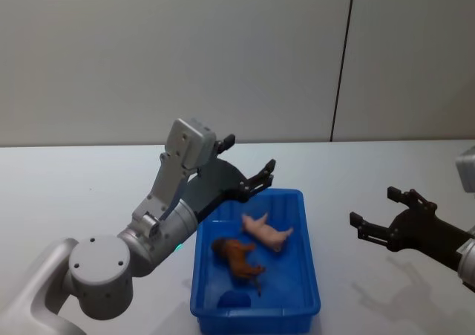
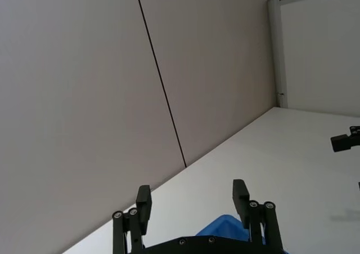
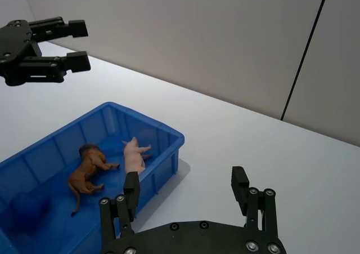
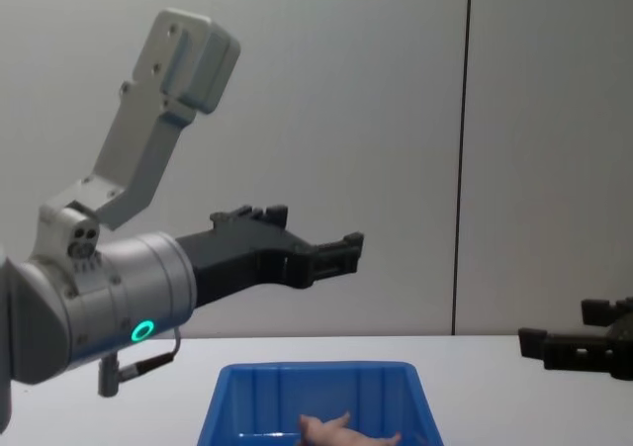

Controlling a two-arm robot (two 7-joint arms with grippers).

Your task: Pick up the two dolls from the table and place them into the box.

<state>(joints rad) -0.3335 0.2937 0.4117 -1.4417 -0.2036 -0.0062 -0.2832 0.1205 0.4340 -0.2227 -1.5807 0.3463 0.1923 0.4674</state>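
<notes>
Both dolls lie inside the bright blue rectangular plastic box, which sits on the plain white matte table directly in front of the robot. The pale peach-pink soft doll, a small figure with stubby limbs, rests on its side toward the far half of the box floor. The brown soft doll, shaped like a four-legged animal with a thin tail, lies just beside it toward the nearer left part of the floor; the two appear close but apart. A small dark blue rounded object sits in the near left corner of the box; its nature cannot be determined.

The right wrist view confirms the arrangement: the brown doll and the pink doll lie on the floor of the box, with the dark blue object apart from them.

The left gripper hangs above the far left corner of the box, clear of its rim, fingers spread and holding nothing. In the chest view it stands well above the box.

The right gripper is over bare table to the right of the box, well apart from it, fingers spread and empty.
</notes>
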